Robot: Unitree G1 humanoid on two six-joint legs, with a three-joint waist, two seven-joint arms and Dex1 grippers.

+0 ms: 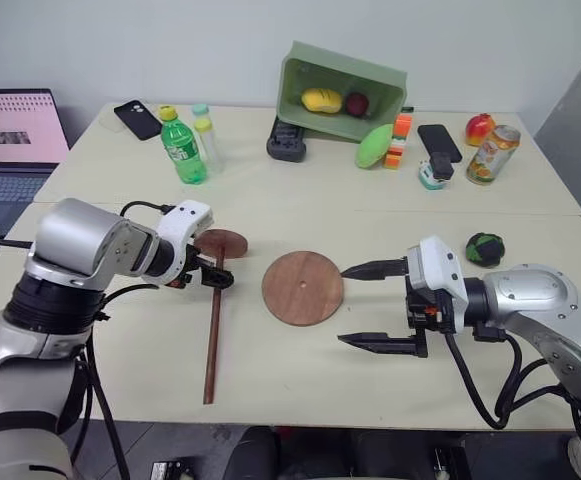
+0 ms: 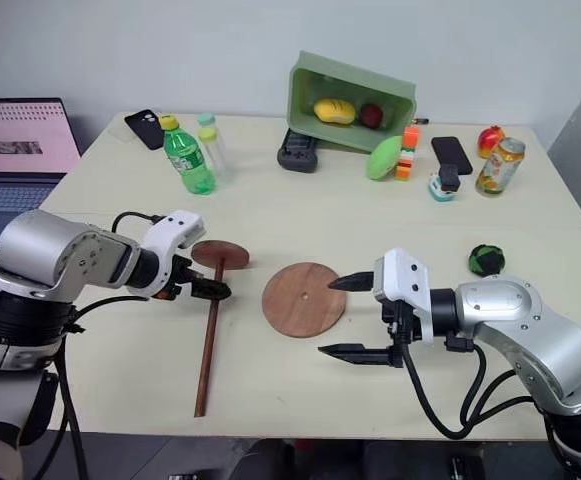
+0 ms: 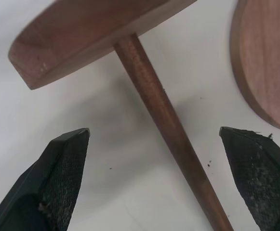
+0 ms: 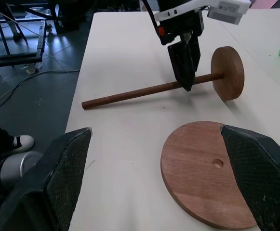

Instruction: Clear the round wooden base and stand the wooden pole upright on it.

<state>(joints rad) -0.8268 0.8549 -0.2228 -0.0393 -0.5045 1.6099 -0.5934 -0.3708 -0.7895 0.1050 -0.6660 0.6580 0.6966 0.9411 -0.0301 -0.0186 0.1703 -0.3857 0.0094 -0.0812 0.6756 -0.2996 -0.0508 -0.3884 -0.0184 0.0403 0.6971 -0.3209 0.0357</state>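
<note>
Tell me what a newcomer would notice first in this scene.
The round wooden base lies flat and bare at the middle of the table, between the two open grippers. To its left the wooden pole lies on its side, with the left gripper poised over the rod close to its end cap. At the back, a green bin tipped on its side holds fruit.

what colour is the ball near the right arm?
Black and green ball, clearest in the left eye view.

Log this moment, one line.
left claw: open, over thin dark-brown wooden pole | right claw: open | flat round wooden base: bare
</note>
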